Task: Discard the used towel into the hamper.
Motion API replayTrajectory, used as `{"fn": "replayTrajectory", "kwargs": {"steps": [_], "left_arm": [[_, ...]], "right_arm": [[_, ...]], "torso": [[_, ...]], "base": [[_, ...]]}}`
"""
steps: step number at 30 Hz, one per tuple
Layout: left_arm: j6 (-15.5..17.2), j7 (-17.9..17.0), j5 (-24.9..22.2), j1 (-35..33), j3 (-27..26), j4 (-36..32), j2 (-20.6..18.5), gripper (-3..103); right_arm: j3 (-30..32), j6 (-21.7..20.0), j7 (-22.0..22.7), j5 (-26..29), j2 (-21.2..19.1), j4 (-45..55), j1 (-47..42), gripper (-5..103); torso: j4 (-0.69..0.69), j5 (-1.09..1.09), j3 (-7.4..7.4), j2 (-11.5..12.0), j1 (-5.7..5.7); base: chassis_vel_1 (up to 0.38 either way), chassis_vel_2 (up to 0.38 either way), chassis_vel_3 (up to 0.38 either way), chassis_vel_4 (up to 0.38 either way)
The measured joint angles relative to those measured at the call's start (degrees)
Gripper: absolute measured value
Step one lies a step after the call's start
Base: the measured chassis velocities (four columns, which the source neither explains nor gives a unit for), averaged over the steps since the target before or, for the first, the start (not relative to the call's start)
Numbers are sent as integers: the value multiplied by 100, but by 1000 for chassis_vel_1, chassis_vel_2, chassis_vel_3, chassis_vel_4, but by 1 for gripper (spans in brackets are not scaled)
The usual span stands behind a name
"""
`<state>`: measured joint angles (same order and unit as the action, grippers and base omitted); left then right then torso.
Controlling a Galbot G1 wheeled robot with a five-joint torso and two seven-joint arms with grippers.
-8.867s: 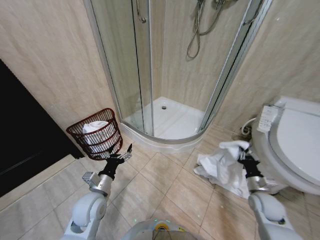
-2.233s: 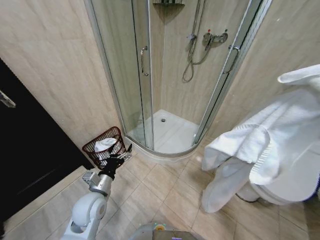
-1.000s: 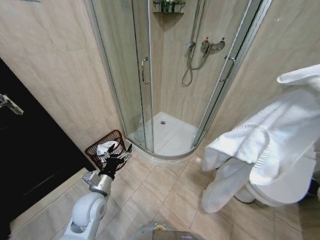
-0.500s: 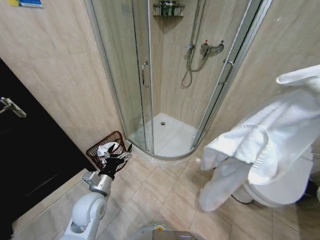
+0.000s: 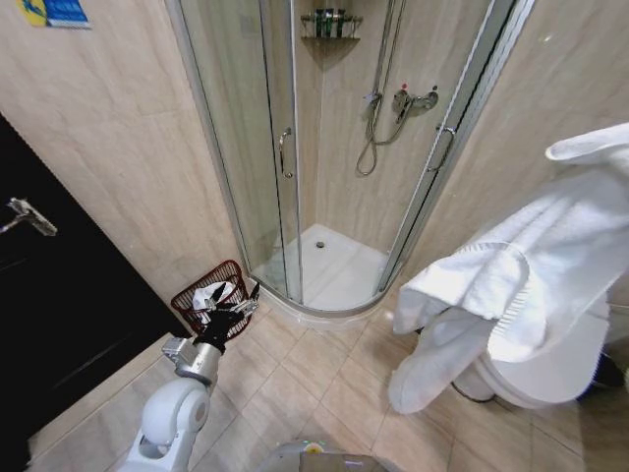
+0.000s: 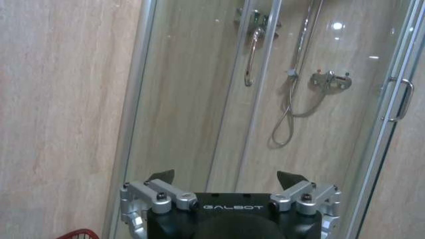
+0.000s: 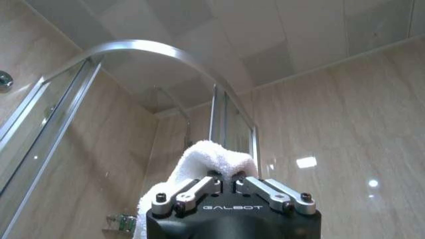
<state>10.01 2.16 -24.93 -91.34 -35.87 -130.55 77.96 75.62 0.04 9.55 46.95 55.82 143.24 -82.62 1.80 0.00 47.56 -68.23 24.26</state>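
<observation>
So the right gripper [image 7: 225, 175] is up high with its fingers pinched tight on the towel [image 5: 531, 285], and in the right wrist view you can see a fold of white terry poking up between the two silver fingers [image 7: 192, 190], with the ceiling and the curved top rail of the shower enclosure [image 5: 324, 147] behind it. From the head view the towel is a big white bundle hanging in the air on the right side, draped in front of the toilet [image 5: 550, 369], with one long tail dangling down toward the floor tiles [image 5: 324, 374] but not touching them as far as I can tell. The hamper [image 5: 211, 298] is way over on the other side, sitting on the floor in the corner where the beige wall meets the glass shower door, well apart from the towel. It's the dark red wire basket and there's already something white in it, probably another towel, but it's too small to be sure. The left gripper [image 5: 236, 309] is held low just in front of the hamper's rim, fingers spread wide and holding nothing; the left wrist view shows both black fingertips [image 6: 161, 176] apart, pointing at the shower glass, with a sliver of the red rim at the bottom edge.
</observation>
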Motion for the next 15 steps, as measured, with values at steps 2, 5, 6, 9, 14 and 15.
{"fn": "replayTrajectory", "kwargs": {"steps": [2,5,6,9,14,15], "left_arm": [[0,0,0,0,0,0,0,100],[0,0,0,0,0,0,0,100],[0,0,0,0,0,0,0,100],[0,0,0,0,0,0,0,100],[0,0,0,0,0,0,0,100],[0,0,0,0,0,0,0,100]], "right_arm": [[0,0,-1,-1,0,0,0,7],[-1,2,-13,-6,1,0,7,7],[-1,2,-13,-6,1,0,7,7],[-2,6,-22,-9,12,0,2,7],[-50,7,-24,-17,10,0,20,7],[-50,7,-24,-17,10,0,20,7]], "torso": [[0,0,4,-7,4],[0,0,7,-12,7],[0,0,7,-12,7],[0,0,3,-6,4],[0,0,-5,9,-2],[0,0,-5,9,-2]], "base": [[0,0,0,0],[0,0,0,0],[0,0,0,0],[0,0,0,0],[0,0,0,0],[0,0,0,0]]}}
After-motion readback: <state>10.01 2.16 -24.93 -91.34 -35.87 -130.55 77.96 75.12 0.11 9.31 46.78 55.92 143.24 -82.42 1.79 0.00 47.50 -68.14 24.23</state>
